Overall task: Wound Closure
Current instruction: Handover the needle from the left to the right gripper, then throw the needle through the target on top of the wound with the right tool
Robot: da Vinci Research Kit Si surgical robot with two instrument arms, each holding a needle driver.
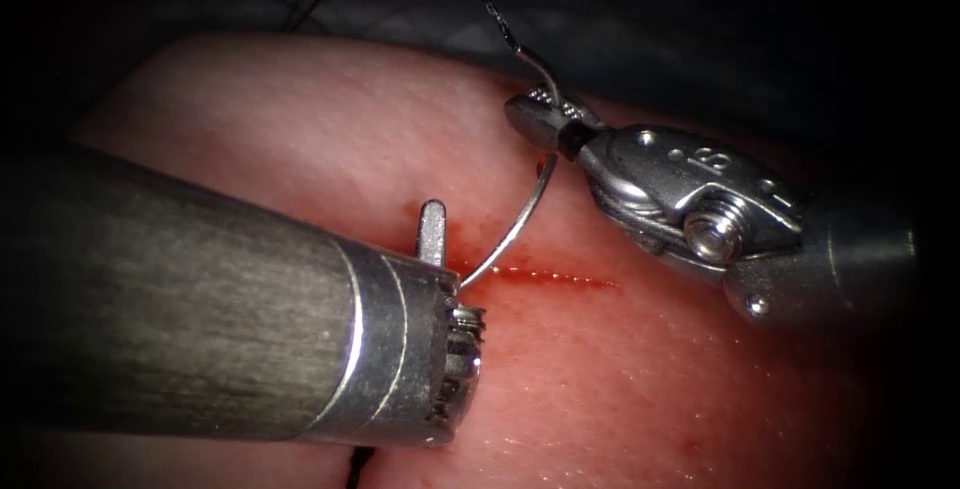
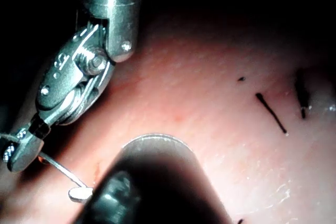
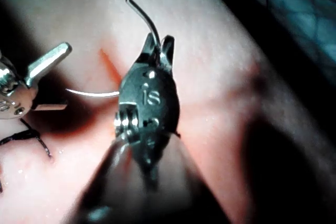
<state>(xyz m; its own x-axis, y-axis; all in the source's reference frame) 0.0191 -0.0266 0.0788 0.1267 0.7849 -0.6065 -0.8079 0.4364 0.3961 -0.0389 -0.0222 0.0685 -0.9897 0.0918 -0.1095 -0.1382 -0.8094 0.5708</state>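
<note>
Right now my right tool [image 1: 535, 114] comes in from the right and its jaws are clamped on the needle [image 1: 520, 219] near the thread end of its curve, on the far side of the cut [image 1: 545, 277]. From those jaws the needle sweeps down and to the left in a bright arc, and its other end disappears behind the wrist of my left tool [image 1: 432, 234], so I cannot tell whether the tip is in the tissue [image 1: 620, 389] or merely above it. My left tool lies low across the left of the scene; its jaws stand apart, one pointing up just beside the needle's arc, and they hold nothing. The thread [image 1: 490, 9] runs from the needle's rear end up and away over the far edge of the tissue. A thin line of red fluid [image 1: 580, 279] marks the cut, running rightward from where the needle meets my left tool. In the left wrist view short cut ends of thread [image 2: 270, 111] lie on the tissue.
</note>
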